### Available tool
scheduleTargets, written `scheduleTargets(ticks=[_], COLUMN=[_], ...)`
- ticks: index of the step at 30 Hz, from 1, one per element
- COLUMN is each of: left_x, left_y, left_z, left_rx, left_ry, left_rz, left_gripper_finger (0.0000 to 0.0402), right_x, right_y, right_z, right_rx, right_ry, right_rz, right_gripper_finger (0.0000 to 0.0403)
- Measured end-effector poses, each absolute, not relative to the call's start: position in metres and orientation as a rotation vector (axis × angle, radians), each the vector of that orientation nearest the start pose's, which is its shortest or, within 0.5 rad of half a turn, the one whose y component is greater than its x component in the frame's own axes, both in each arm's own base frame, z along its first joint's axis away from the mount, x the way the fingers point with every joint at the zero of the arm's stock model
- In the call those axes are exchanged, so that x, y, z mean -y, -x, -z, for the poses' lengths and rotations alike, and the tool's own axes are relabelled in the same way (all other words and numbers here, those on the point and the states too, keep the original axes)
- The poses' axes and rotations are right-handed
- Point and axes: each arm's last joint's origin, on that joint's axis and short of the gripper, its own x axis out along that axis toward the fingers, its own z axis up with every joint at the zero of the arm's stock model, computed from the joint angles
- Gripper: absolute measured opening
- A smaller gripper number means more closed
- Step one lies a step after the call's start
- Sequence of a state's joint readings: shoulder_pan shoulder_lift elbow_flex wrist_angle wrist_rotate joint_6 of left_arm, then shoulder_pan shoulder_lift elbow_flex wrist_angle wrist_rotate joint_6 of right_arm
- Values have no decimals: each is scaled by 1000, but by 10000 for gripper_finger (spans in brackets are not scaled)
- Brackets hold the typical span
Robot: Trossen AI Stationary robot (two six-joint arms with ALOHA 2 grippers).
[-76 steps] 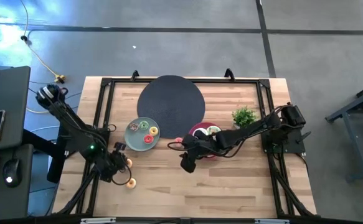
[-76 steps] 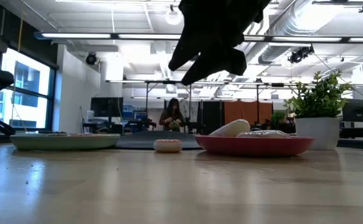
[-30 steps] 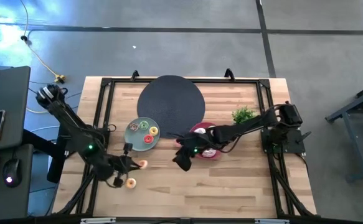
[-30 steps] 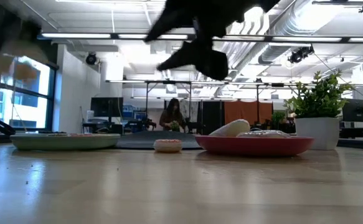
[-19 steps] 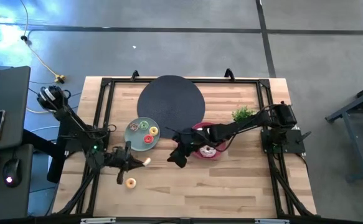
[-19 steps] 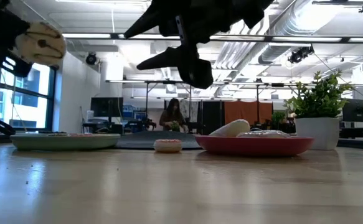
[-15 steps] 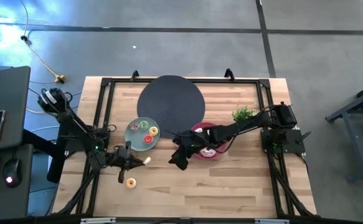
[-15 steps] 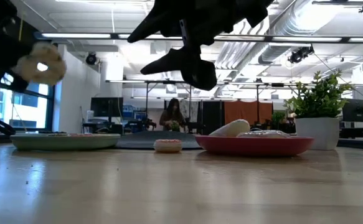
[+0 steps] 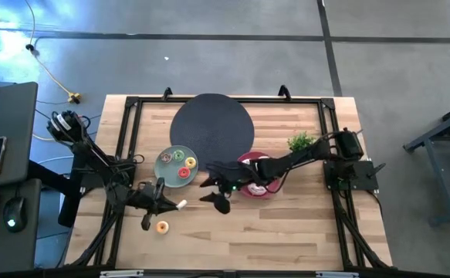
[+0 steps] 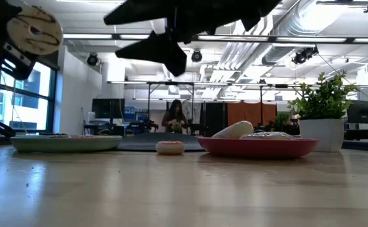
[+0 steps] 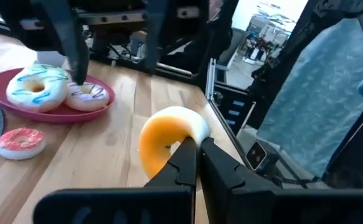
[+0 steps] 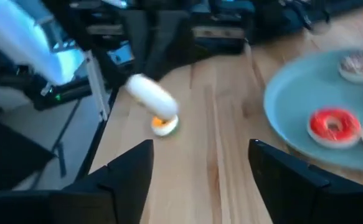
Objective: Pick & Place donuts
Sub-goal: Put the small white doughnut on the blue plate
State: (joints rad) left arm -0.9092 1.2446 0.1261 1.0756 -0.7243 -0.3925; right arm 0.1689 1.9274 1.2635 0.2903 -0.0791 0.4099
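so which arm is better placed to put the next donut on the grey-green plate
Left. The left gripper is already shut on a donut, lifted off the table, close to the grey-green plate. The right gripper is open and holds nothing, next to the pink plate.

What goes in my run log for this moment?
left gripper: shut on white-iced donut, lifted | right gripper: open, empty, raised beside pink plate | grey-green plate: holds small donuts

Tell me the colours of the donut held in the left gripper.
The donut is orange with white icing, clearest in the left wrist view, pinched by the left gripper.
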Motion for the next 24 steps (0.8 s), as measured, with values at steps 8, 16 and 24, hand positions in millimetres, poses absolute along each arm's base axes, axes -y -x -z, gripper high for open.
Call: scheduleTargets(ticks=[8, 16, 24], left_x=[132, 128, 128], left_y=[-132, -153, -155], left_z=[-165, -179, -182], left_rx=[19, 63, 80], left_ry=[372, 290, 262], left_rz=[166, 246, 278], left_gripper_finger=[0, 0, 0], right_x=[-85, -87, -87], right_y=[-450, -474, -474], right_z=[-231, -238, -236], right_rx=[-329, -408, -460], right_ry=[-225, -194, -173], right_rz=[-264, -304, -301], right_gripper_finger=[266, 266, 256])
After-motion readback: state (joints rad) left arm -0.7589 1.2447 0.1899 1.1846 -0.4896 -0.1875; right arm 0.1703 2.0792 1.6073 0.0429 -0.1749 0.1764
